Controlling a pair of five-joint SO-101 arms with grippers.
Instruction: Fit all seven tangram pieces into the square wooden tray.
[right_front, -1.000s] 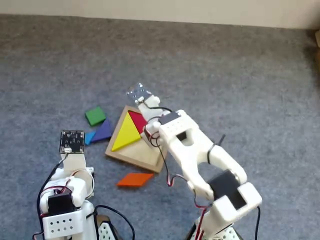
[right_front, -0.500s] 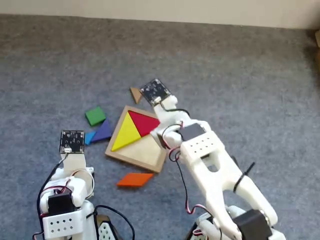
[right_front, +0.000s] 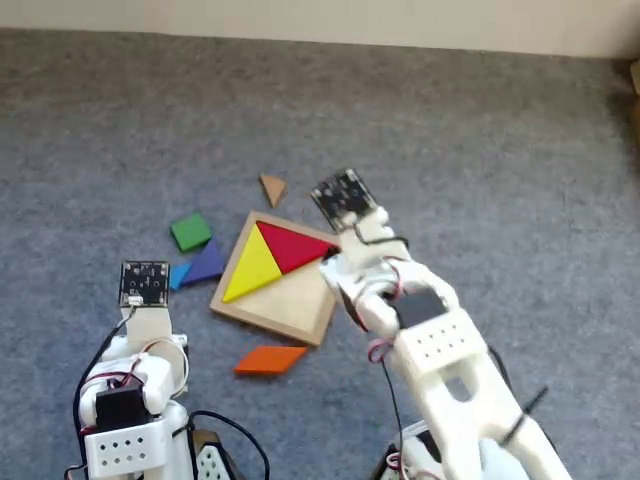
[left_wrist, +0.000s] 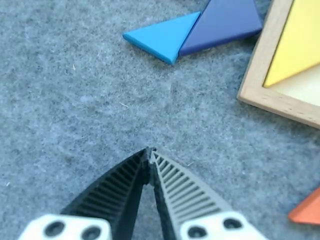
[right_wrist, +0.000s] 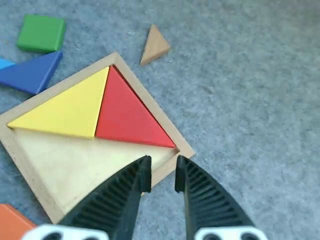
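Two of seven are lying in the tray (right_front: 300, 318): yellow triangle (right_front: 252, 268), red triangle (right_front: 290, 246). You are looking at five loose around it: green square (right_front: 190, 232), dark blue triangle (right_front: 207, 264), light blue triangle (right_front: 180, 274), tan triangle (right_front: 272, 187), orange piece (right_front: 270, 359). Your right gripper (right_wrist: 161, 175) is hanging parted, empty; left gripper (left_wrist: 150, 152) clenched, empty

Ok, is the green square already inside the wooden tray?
No, the green square lies outside the tray, clear of its rim.

tray (right_front: 285, 300) near half — bare | right arm (right_front: 420, 320) overhangs its right corner
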